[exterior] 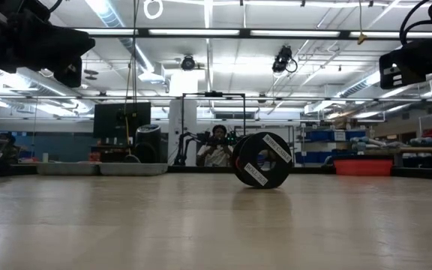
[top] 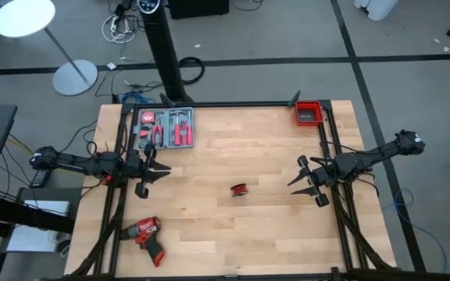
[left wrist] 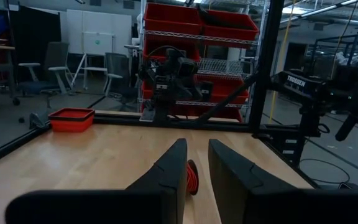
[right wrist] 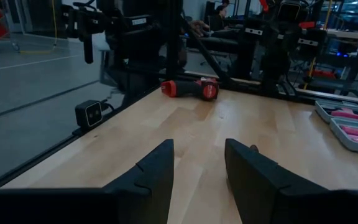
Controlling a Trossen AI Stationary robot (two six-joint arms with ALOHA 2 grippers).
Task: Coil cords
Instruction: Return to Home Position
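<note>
A small spool wound with red wire (top: pixel 241 190) stands on its rim near the middle of the wooden table (top: pixel 233 234). In the low view it shows as a dark spool (exterior: pixel 262 160) with white labels. My left gripper (top: pixel 165 172) hovers open at the table's left side, pointing level toward the spool; the red wire (left wrist: pixel 192 177) shows low between its fingers. At the right side my right gripper (top: pixel 295 173) is open too, and points across the table. Both are well clear of the spool and hold nothing.
A red-and-black drill (top: pixel 144 232) lies at the near left. At the far left an open tool case (top: pixel 166 127) holds red-handled tools. A red bin (top: pixel 308 113) sits at the far right corner. Black frame rails run along the table's edges.
</note>
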